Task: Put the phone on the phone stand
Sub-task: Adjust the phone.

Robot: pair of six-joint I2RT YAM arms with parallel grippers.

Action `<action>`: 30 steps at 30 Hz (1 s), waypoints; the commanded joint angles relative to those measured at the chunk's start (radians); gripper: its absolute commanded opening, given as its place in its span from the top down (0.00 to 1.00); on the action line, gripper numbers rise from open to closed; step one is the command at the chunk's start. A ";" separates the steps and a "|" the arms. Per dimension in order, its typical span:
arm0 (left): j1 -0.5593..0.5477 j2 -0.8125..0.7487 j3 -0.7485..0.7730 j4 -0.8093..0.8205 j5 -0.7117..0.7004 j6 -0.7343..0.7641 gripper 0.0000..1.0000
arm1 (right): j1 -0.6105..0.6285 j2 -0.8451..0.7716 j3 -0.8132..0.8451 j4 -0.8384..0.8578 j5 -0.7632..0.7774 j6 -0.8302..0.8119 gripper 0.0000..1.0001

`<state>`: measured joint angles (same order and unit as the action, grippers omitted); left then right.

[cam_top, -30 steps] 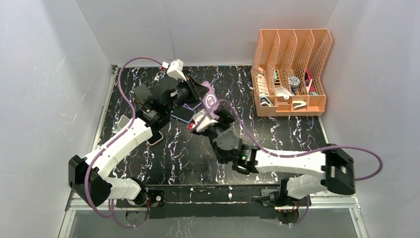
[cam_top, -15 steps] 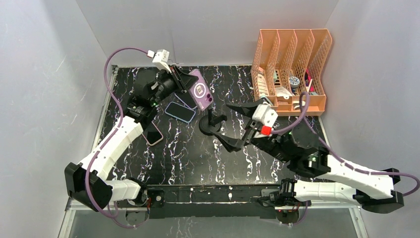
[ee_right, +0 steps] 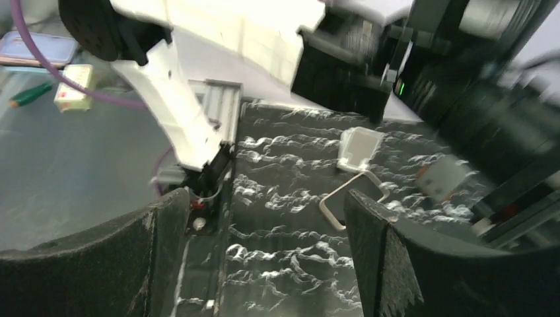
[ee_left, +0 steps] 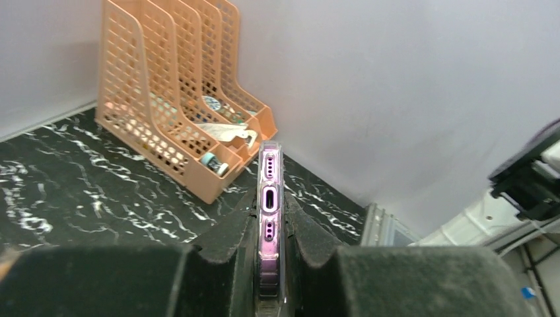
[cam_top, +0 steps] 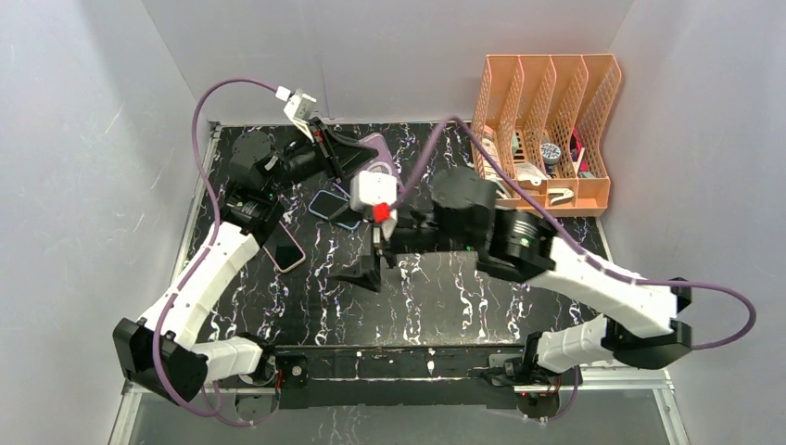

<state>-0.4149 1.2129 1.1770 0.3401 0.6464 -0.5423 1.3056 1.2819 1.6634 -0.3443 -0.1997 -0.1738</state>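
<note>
- A black marble-patterned table (cam_top: pixel 436 297) is seen from above, enclosed by white walls, with 2 white robot arms reaching over it.
- The left gripper (ee_left: pixel 269 208) is clamped on a purple phone (ee_left: pixel 269 188), gripping it by its 2 flat faces.
- The phone is held in the air over the back left part of the table. In the left wrist view it stands on edge, with the charging port facing the camera.
- The right gripper (ee_right: pixel 264 198) has its fingers (ee_right: pixel 165 251) spread wide apart with nothing between them. It hangs over the middle of the table, in front of the held phone.
- The phone stand cannot be picked out in any view. The right arm crosses the middle of the table.
- 2 other phones lie flat on the left side of the table. A dark blue phone (cam_top: pixel 326 204) is near the held one, and a pink-edged phone (cam_top: pixel 287 248) is closer to the front.
- An orange mesh file organizer (cam_top: pixel 542 130) stands at the back right corner, with small items in its slots.
- The right wrist view is blurred.
</note>
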 commanded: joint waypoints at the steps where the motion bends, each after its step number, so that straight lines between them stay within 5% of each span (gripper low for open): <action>1: 0.033 -0.078 0.039 -0.035 -0.050 0.113 1.00 | -0.287 -0.041 -0.054 0.035 -0.453 0.098 0.06; 5: 0.074 -0.079 0.032 -0.053 -0.044 0.142 1.00 | -0.627 -0.077 -0.185 0.344 -0.947 0.401 0.07; 8: 0.104 -0.081 0.011 -0.029 -0.021 0.131 1.00 | -0.767 -0.078 -0.327 0.752 -1.093 0.743 0.09; 15: 0.152 -0.045 -0.048 0.170 0.143 -0.036 1.00 | -0.807 -0.029 -0.373 0.477 -0.917 0.452 0.11; 20: 0.152 0.009 -0.087 0.437 0.249 -0.250 1.00 | -0.801 0.011 -0.489 0.583 -0.741 0.420 0.18; 30: 0.152 0.044 -0.087 0.505 0.293 -0.323 1.00 | -0.790 0.104 -0.508 0.619 -0.682 0.358 0.19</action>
<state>-0.2649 1.2713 1.0740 0.7227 0.9073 -0.8108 0.5076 1.3895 1.1473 0.1852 -0.8936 0.2169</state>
